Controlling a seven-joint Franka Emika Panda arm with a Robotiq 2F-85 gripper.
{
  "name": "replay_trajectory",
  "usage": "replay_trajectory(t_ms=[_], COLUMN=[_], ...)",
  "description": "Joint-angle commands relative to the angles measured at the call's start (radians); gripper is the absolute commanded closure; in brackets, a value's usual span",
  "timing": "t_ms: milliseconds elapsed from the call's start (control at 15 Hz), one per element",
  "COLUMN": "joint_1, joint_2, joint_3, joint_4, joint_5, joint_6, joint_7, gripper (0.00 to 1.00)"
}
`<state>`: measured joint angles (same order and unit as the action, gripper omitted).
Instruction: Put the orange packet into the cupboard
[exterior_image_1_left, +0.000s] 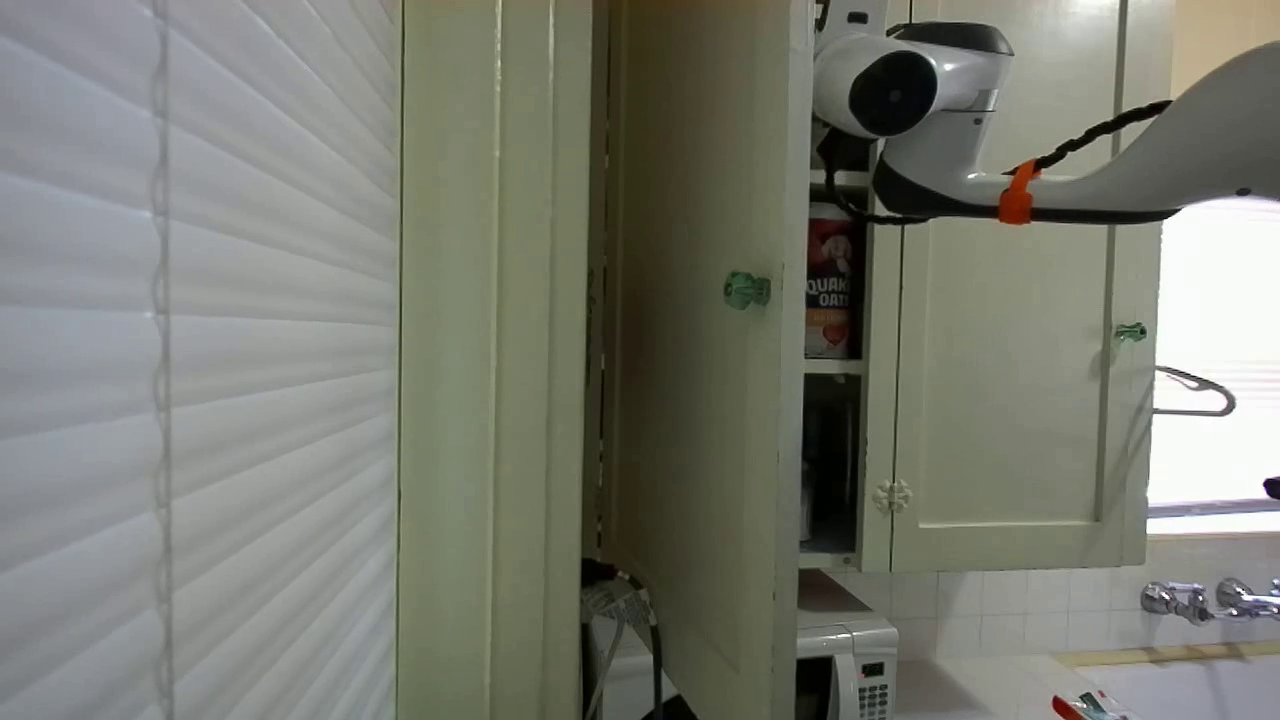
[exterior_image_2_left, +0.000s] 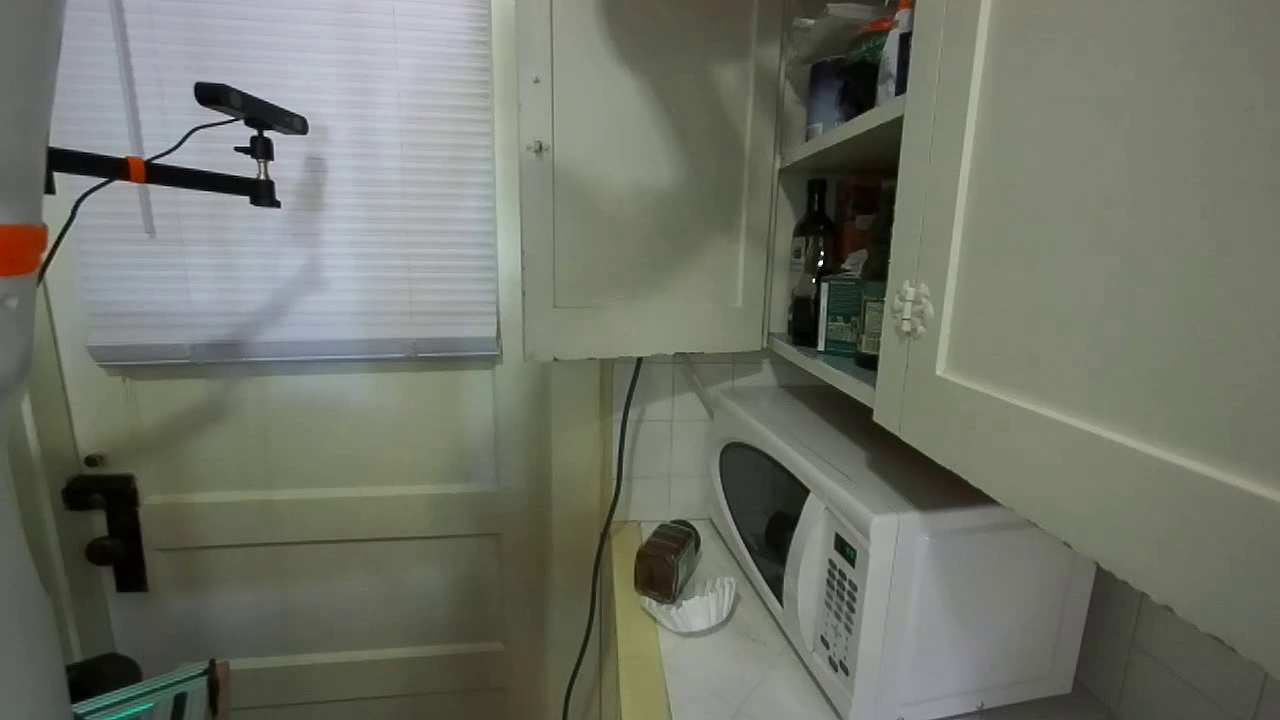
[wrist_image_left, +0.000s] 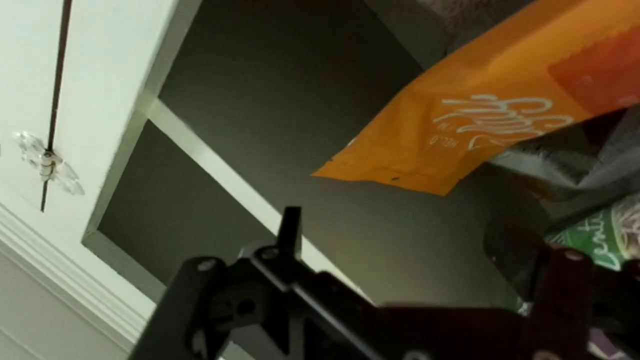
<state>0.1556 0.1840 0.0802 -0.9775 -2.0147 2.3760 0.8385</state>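
The orange packet (wrist_image_left: 500, 110) shows in the wrist view, with pale script lettering and a red-orange patch. It lies inside the cream-white cupboard (wrist_image_left: 117, 65), its near end beyond the fingertips. The cupboard door (exterior_image_1_left: 700, 380) stands open in both exterior views, also here (exterior_image_2_left: 650, 220). My gripper (wrist_image_left: 420, 235) is open, with its fingers wide apart and nothing visible between them. It is at the cupboard opening, apart from the packet. In an exterior view the open door hides the gripper; the packet cannot be made out clearly in the exterior views.
A pale shelf edge (wrist_image_left: 215, 170) crosses behind the left finger. A green printed package (wrist_image_left: 595, 240) is near the right finger. An oats canister (exterior_image_1_left: 830, 290) and a dark bottle (exterior_image_2_left: 812, 265) stand on shelves. A microwave (exterior_image_2_left: 985, 600) is below; a jar (exterior_image_2_left: 668, 560) lies beside it.
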Motion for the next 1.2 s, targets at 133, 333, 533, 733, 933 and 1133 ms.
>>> replay_trajectory(t_ms=[133, 333, 533, 733, 933, 1133], joint_1=[0.024, 0.015, 0.016, 0.042, 0.093, 0.052], joint_2=[-0.158, -0.283, -0.402, -0.518, -0.628, -0.748], joint_3=[0.049, 0.05, 0.022, -0.019, -0.058, -0.023], joint_4=[-0.158, -0.294, -0.421, -0.556, -0.698, -0.848], joint_5=[0.129, 0.248, 0.477, 0.677, 0.861, 1.066], joint_6=[-0.006, -0.002, 0.08, 0.108, 0.085, 0.07], joint_7=[0.022, -0.016, -0.122, -0.278, -0.424, -0.545], gripper=[0.0, 0.0, 0.0, 0.0, 0.0, 0.0])
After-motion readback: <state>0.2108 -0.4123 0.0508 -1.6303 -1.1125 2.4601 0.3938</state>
